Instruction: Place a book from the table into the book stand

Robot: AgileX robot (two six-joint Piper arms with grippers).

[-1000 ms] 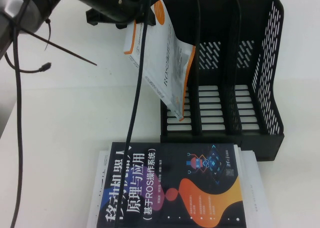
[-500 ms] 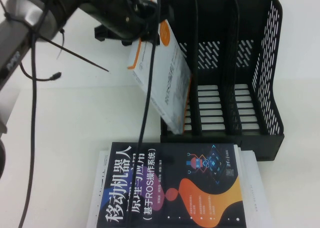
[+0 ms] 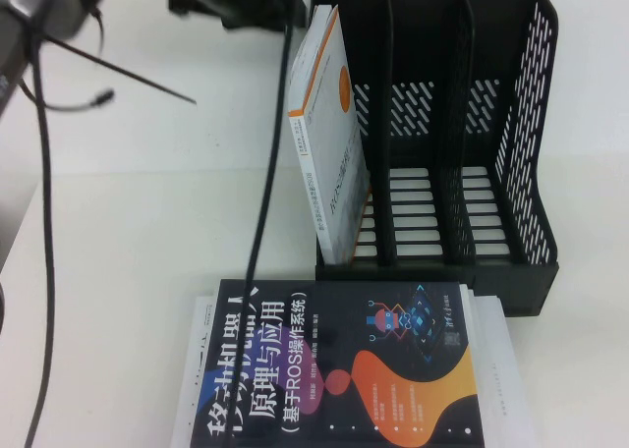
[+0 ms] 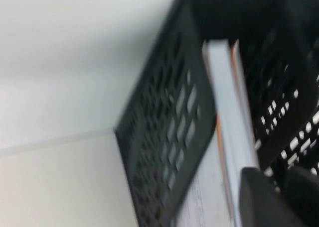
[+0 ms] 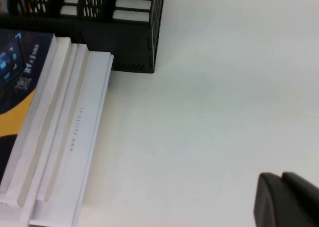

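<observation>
Book (image 3: 329,139): upright, slightly leaning, in the leftmost compartment of the stand (image 3: 511,173); placement looks done. My left gripper (image 4: 271,197): just above the book's top edge; open or closed, cannot tell; withdrawal remains. My right gripper (image 5: 286,199): fingers together, empty, over bare tabletop (image 3: 147,202) beside the stand.

Bright even light, soft shadows; left wrist view blurry, others pretty sharp.

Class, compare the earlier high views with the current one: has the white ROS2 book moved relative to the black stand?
Yes. The book has swung from a slant to nearly upright, settling into the book stand's leftmost compartment.
</observation>
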